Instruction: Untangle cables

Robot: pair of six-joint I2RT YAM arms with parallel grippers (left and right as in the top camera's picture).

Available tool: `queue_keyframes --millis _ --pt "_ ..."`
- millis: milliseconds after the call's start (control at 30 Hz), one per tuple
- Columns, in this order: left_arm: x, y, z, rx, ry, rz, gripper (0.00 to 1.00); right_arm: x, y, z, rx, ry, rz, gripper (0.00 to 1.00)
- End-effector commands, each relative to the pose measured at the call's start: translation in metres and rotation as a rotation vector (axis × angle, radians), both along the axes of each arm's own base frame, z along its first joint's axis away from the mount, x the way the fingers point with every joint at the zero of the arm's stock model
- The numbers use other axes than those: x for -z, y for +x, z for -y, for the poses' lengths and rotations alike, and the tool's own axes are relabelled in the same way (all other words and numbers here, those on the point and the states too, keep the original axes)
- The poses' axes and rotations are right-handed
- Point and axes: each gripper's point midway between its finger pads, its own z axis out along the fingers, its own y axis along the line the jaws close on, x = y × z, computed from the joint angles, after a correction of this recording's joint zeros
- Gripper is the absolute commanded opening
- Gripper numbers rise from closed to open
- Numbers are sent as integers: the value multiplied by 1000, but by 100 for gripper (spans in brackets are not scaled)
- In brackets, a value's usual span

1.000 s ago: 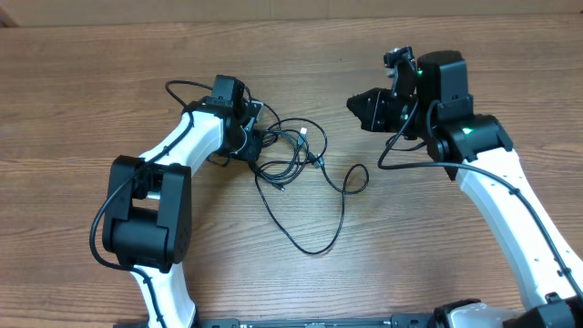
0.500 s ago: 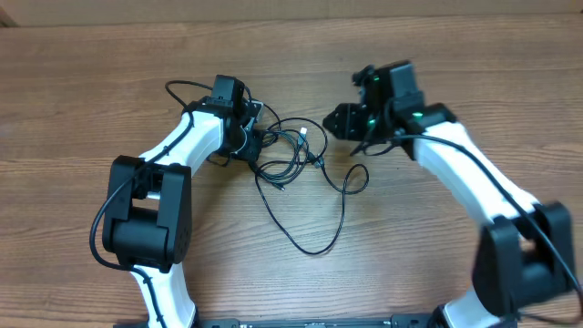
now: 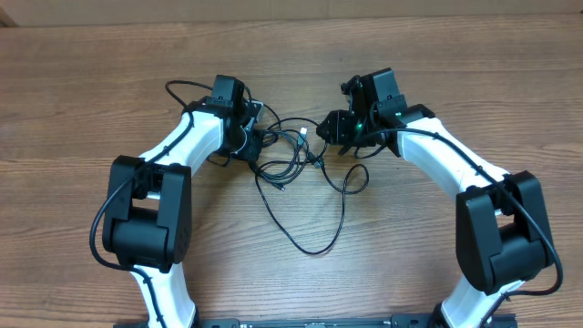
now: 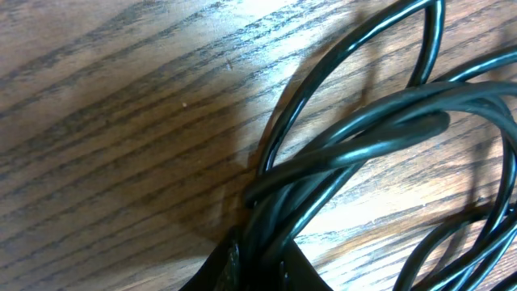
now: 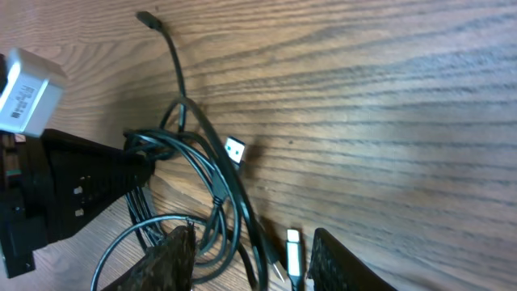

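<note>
A brown wood-grain table (image 3: 82,82) with long streaks running side to side carries a loose tangle of thin black cables (image 3: 293,162) near its middle. One strand sweeps out in a wide loop toward the near edge. A small silvery plug (image 3: 303,134) shows at the tangle's far side.

Brown wood-grain table (image 3: 510,82), grain running left-right, fills nearly every view. Overhead: paler tan strip (image 3: 273,7) along far edge, dark rail (image 3: 319,322) at near edge. Soft light, one bright glare patch (image 4: 266,12) on the wood in left wrist view.
</note>
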Motion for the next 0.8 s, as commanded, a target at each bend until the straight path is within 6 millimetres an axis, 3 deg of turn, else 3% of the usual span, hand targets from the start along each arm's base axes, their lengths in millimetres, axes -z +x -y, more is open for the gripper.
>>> queue_keyframes --millis 0,333,367,400,433,533,600,667,733,767 --pt "38 -25 -23 -38 101 -107 14 -3 -2 -10 -19 -7 21 45" --pt "38 -26 -24 -38 102 -112 17 29 -1 -12 -1 -136 23 47" --pt "39 -27 -24 -37 103 -115 18 31 -1 -12 -1 -135 23 41" --pt "39 -28 -24 -37 103 -119 18 30 0 -12 0 -134 25 28" --pt "39 -28 -24 -37 104 -121 18 30 1 -11 3 -134 26 7" --pt "39 -28 -24 -37 106 -119 11 9 8 -6 17 -100 53 4" --pt "39 -27 -27 -42 120 -114 8 -17 12 -1 21 -41 74 4" --pt "39 -25 -32 -71 148 -111 7 -84 13 9 -10 153 140 4" --pt "39 -26 -32 -71 147 -112 6 -127 7 23 -29 264 185 4" --pt "39 -25 -32 -71 147 -111 6 -135 4 28 -28 281 190 4"
